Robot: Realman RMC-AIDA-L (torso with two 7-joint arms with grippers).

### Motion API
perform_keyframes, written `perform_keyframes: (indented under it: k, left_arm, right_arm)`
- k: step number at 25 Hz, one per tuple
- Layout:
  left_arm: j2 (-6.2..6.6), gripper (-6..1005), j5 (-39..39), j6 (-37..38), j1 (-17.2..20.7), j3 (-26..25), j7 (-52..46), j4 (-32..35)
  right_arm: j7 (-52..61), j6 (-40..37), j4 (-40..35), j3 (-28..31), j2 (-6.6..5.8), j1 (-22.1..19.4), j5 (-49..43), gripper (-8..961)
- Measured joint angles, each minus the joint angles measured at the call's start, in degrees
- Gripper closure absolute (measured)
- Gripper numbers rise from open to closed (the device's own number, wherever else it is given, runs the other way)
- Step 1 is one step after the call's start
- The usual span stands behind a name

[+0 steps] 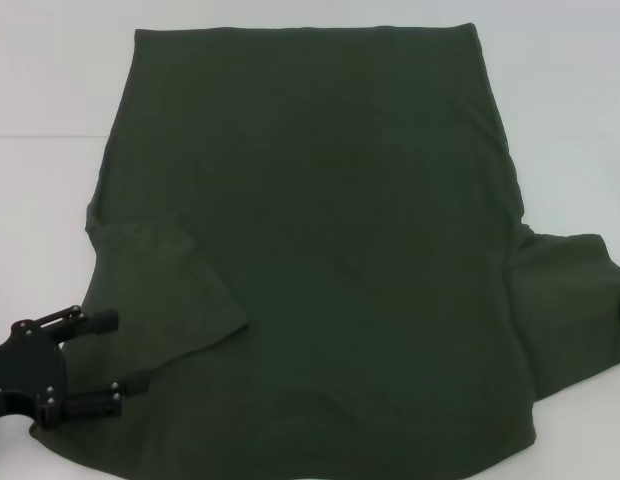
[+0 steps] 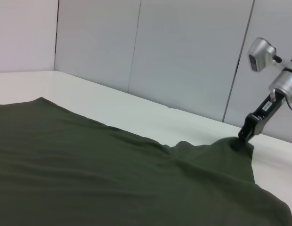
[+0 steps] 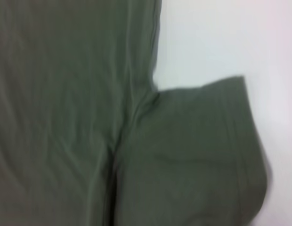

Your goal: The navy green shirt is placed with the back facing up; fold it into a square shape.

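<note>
The navy green shirt [image 1: 340, 250] lies spread on the white table, plain back up. Its left sleeve [image 1: 165, 290] is folded inward onto the body. My left gripper [image 1: 118, 360] is open and empty, with its fingers spread just over the shirt's near left edge. The right sleeve [image 1: 570, 300] lies spread outward; it also shows in the right wrist view [image 3: 198, 155]. My right gripper [image 2: 241, 141] is at that sleeve's outer cuff, seen far off in the left wrist view. The cloth [image 2: 136, 179] rises to a small peak at its tip, so it looks shut on the cuff.
The white table [image 1: 50, 200] shows bare to the left, right and far side of the shirt. Grey wall panels [image 2: 183, 56] stand behind the table in the left wrist view. The shirt's collar end reaches the lower edge of the head view.
</note>
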Motion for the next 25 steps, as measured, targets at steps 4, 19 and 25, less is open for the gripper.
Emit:
perform_keyframes:
  k: [4,19,25]
  left_arm:
    - [0.00,96,-0.01,0.06,0.00,-0.06,-0.14,0.03]
    - [-0.02,96,-0.02,0.04,0.02,-0.16,-0.65,0.16]
    - [0.00,96,-0.01,0.08,0.17,-0.16,-0.77,0.28]
  right_arm:
    - [0.05,-1.32,-3.06,1.43,-0.40,-0.28,2.06,927]
    - [-0.73,-3.26,-5.63,-0.66,0.03,2.13,6.82,922]
    - [-0.60,-3.97,-5.10,-7.43,1.71,5.59,8.01,894]
